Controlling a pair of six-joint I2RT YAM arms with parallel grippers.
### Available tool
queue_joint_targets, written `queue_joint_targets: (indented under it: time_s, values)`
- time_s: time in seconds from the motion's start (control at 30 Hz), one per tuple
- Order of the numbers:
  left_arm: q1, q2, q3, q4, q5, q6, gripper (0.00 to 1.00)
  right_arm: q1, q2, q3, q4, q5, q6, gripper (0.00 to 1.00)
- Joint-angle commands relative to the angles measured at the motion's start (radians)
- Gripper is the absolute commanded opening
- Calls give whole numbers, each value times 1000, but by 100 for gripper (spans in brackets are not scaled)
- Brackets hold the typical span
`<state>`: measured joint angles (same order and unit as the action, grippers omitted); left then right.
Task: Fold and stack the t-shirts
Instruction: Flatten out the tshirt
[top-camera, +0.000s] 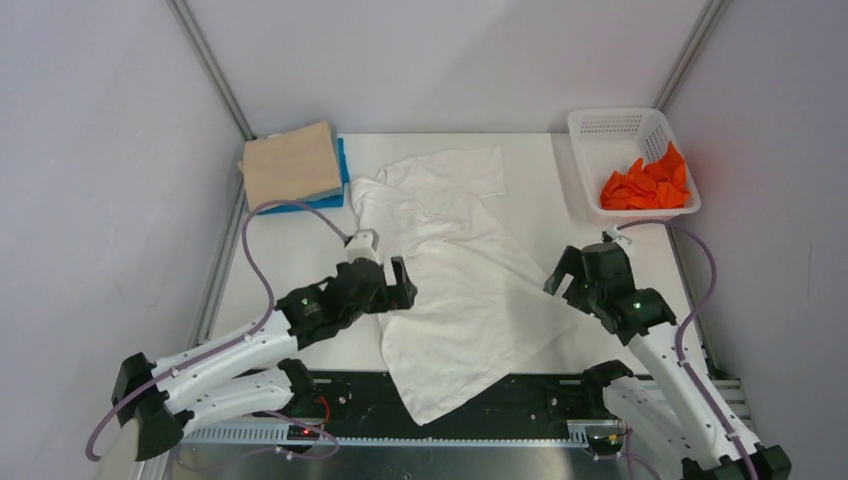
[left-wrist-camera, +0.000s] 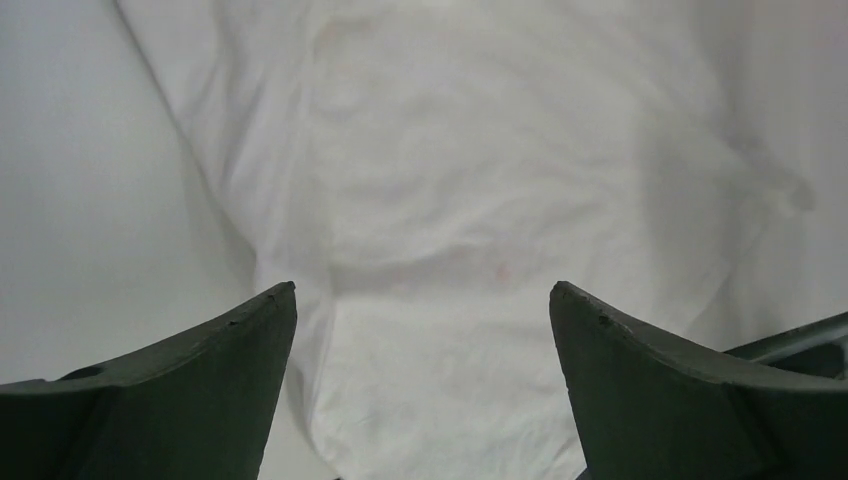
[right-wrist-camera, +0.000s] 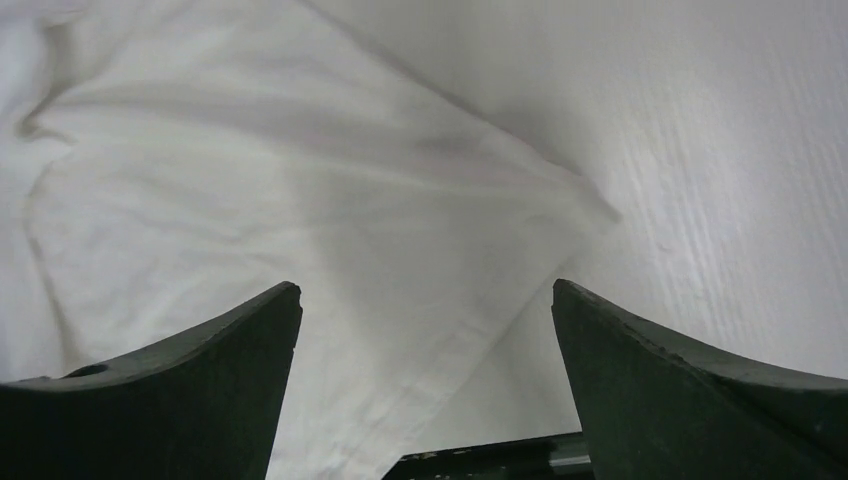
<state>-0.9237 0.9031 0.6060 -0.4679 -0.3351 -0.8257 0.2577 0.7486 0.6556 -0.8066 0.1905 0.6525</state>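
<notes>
I see the beige-tan cloth t-shirt (top-camera: 290, 163) folded atop the bright blue t-shirt (top-camera: 343, 178). The thin white t-shirt (top-camera: 455, 285) and crumpled orange t-shirt (top-camera: 648, 184) await folding; left end effector (left-wrist-camera: 422, 290) and right end effector (right-wrist-camera: 425, 288) gape empty.

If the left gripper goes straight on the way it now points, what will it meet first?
Probably the white t-shirt, lying directly ahead of the open left gripper; depth is unclear.

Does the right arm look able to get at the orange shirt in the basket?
Probably yes: the right gripper is open and empty, the basket stands close beyond it with its top open, nothing covering the orange shirt.
</notes>
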Motion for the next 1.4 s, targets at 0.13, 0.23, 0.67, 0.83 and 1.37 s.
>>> queue_joint_targets:
  time_s: [0.13,0.23,0.67,0.83,1.37]
  values:
    - [106,341,418,59,-57,238,100,388,57,10,129,-8,113,99]
    - [120,561,562,59,-14,349,100,444,120,-9,182,-12,136,99]
    - [129,1172,1129,-78,-47,691,100,407,194,-169,331,-107,173,99]
    - [153,1331,1285,-131,-101,670,100,397,184,-211,366,-131,173,100]
    - [238,1349,1284,-148,-61,568,22,278,176,-268,390,-168,143,99]
